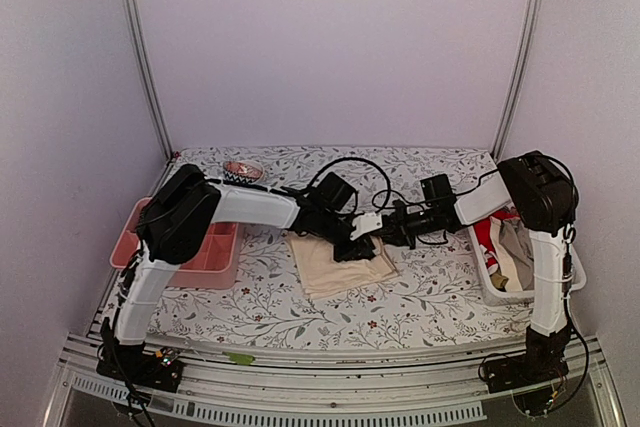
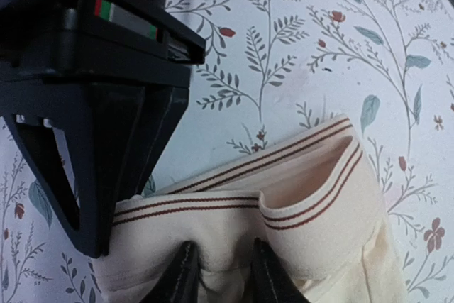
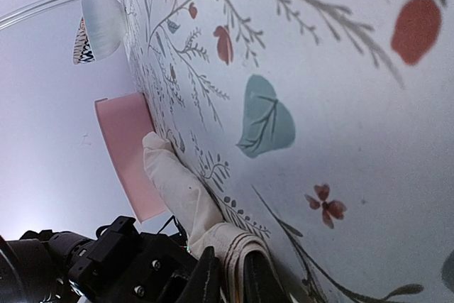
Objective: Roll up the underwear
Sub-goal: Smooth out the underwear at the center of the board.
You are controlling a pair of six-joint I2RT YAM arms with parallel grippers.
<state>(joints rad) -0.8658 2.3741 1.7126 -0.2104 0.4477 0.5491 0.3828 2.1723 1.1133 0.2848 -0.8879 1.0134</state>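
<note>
One cream underwear [image 1: 330, 267] with thin dark-red stripes on its waistband lies flat in the middle of the floral table. Both grippers meet at its far right corner. My left gripper [image 1: 352, 250] is opening at the waistband, and in the left wrist view the cloth [image 2: 319, 196] bunches between its black fingers [image 2: 186, 274]. My right gripper [image 1: 375, 237] is partly open around the folded waistband edge [image 3: 245, 246] right beside it. In the right wrist view the rest of the underwear [image 3: 177, 189] stretches away along the table. The right gripper's black body [image 2: 106, 104] fills the left of the left wrist view.
A pink divided tray [image 1: 190, 247] stands at the table's left edge, under the left arm. A white basket [image 1: 497, 292] holding more clothes stands at the right edge. A small patterned bowl [image 1: 243, 170] sits at the back left. Cables loop over both wrists.
</note>
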